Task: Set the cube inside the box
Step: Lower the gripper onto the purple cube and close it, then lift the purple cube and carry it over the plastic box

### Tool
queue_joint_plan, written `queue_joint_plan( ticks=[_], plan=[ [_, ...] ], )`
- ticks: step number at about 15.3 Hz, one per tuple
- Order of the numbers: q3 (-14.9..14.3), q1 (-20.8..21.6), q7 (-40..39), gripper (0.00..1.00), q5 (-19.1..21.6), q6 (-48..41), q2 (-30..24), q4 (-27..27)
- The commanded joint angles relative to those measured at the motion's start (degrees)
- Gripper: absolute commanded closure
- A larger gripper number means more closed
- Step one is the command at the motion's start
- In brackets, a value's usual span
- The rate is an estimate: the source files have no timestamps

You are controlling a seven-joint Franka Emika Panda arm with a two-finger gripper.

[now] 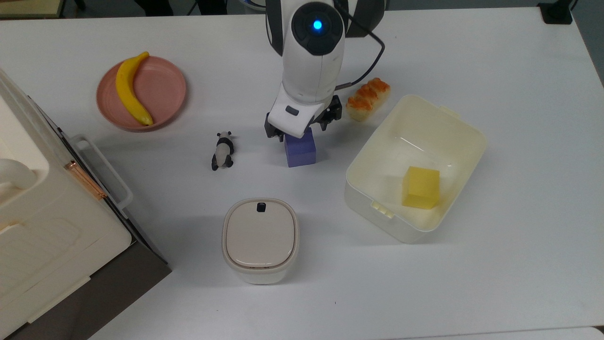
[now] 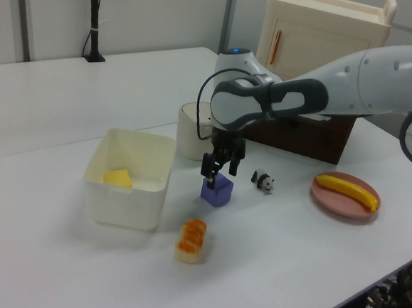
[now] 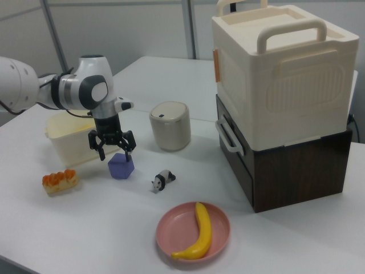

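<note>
Gripper [image 3: 112, 149] hangs just above the cube [image 3: 120, 166], black fingers spread wide and grasping nothing. Matte purple-blue with plain flat faces, the cube rests on the smooth white table [image 1: 495, 71], between a small panda figure [image 1: 222, 151] and the box [image 1: 465, 127]. That lidless cream plastic tub has rounded corners and holds a yellow block [image 1: 421, 187]. Beside it lies an orange-topped bread piece [image 1: 368, 98]. A banana [image 1: 130, 89] curves across a round pink plate [image 1: 165, 89].
</note>
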Motion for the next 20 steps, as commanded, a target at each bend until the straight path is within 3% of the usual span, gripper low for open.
queue_joint_plan(
  ticks=[1, 3, 6, 7, 8, 12, 14, 17, 20],
  plan=[
    [-0.77, 0.59, 0.67, 0.01, -2.05, 2.05, 0.73, -0.74],
    [-0.77, 0.86, 0.67, 0.21, -3.01, 2.23, 1.52, -0.66],
    [-0.68, 1.30, 0.59, 0.42, -3.37, 2.32, 1.88, -0.22],
    [-0.51, 1.30, 0.33, 0.59, -3.46, 2.23, 1.79, -0.13],
    [-0.42, 1.30, 0.06, 0.69, -3.37, 2.14, 1.70, 0.48],
    [-0.42, 0.77, -1.95, 0.71, -2.85, -1.27, -2.50, 1.27],
    [-0.51, 0.68, -2.93, 0.71, -1.71, -4.35, -3.57, 5.47],
    [-0.59, 1.03, -3.02, 0.71, 3.74, -5.07, -3.13, 11.46],
    [-0.15, 2.26, -1.45, 0.70, 5.15, -4.63, -2.87, 15.50]
  ],
)
